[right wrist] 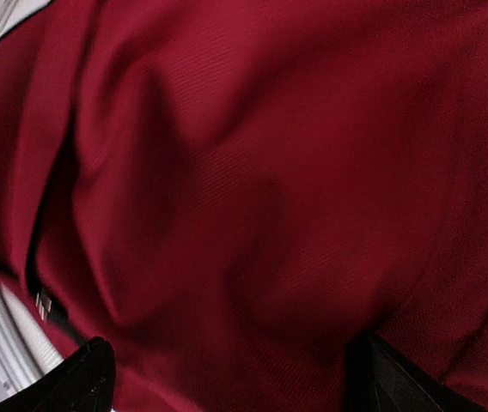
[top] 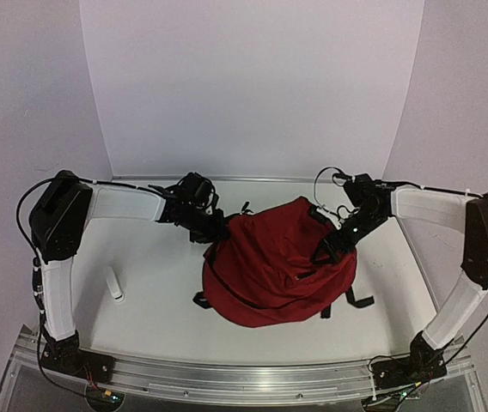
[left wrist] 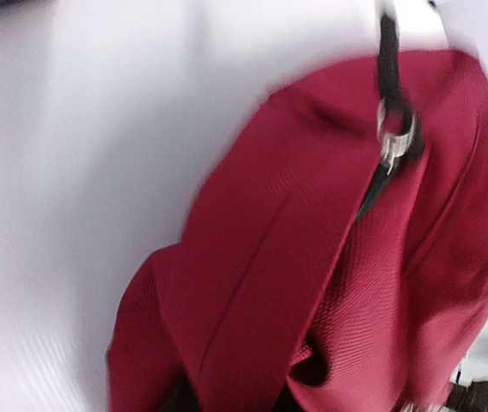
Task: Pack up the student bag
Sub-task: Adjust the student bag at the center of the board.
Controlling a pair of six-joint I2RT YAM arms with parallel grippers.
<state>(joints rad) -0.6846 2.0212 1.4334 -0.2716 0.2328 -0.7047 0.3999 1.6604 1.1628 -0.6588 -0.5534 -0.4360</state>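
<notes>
White tabletop [top: 158, 322] bearing the student bag [top: 278, 270] slumped at centre, seemingly unopened; left claw [top: 213, 230] at its far-left edge, grip impossible to tell; right claw [top: 333, 246] spread wide over the fabric; next move probably calls for finding the zipper pull [left wrist: 394, 133].

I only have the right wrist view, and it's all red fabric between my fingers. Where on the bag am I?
Observer: Your right fingers are spread open at the far right side of the student bag.
Operator: Where's the other arm?
Observer: The left fingers are at the bag's far left corner, opposite you.
Operator: Anything loose nearby?
Observer: A small white cylinder lies left of the bag, apart from it.
</notes>
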